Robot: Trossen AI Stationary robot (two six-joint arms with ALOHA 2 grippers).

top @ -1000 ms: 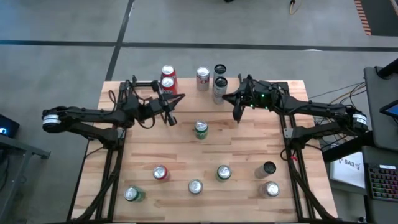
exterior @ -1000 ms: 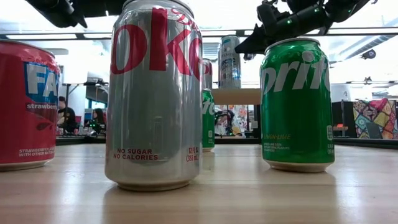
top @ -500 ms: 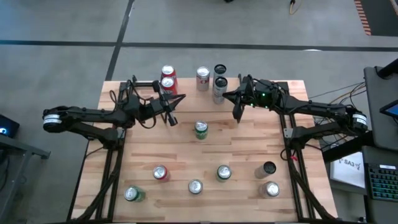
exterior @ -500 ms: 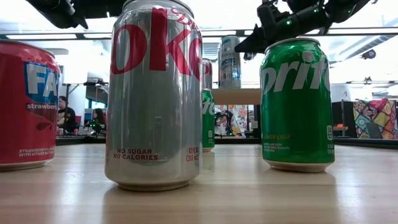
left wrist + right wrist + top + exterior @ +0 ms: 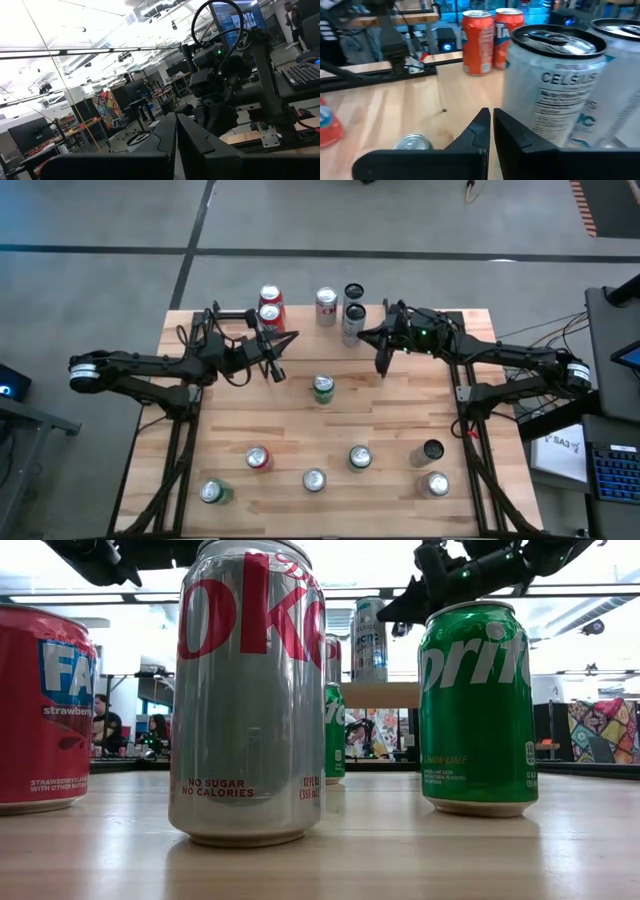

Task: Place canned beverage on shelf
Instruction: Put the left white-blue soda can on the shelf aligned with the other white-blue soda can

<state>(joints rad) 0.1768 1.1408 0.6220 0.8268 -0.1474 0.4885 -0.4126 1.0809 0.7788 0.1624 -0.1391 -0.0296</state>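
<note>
The shelf (image 5: 380, 695) is a small raised light-wood board at the table's far middle. On it stand two red cans (image 5: 270, 306), a silver can (image 5: 326, 304) and pale Celsius cans (image 5: 550, 90). My left gripper (image 5: 277, 371) hovers shut above the table, just near of the red cans, and holds nothing. My right gripper (image 5: 381, 366) hovers shut to the near right of the Celsius cans (image 5: 353, 318), also with nothing in it. A green can (image 5: 323, 387) stands upright on the table between the two grippers. In the wrist views both pairs of fingertips (image 5: 176, 120) (image 5: 491, 117) lie together.
Several more cans stand upright on the near half of the table: a red-and-silver one (image 5: 258, 457), a green one (image 5: 360, 457), a silver one (image 5: 314, 480), a green one (image 5: 213, 492), a black one (image 5: 432, 450) and a silver one (image 5: 437, 483). Bare wood lies between the two rows.
</note>
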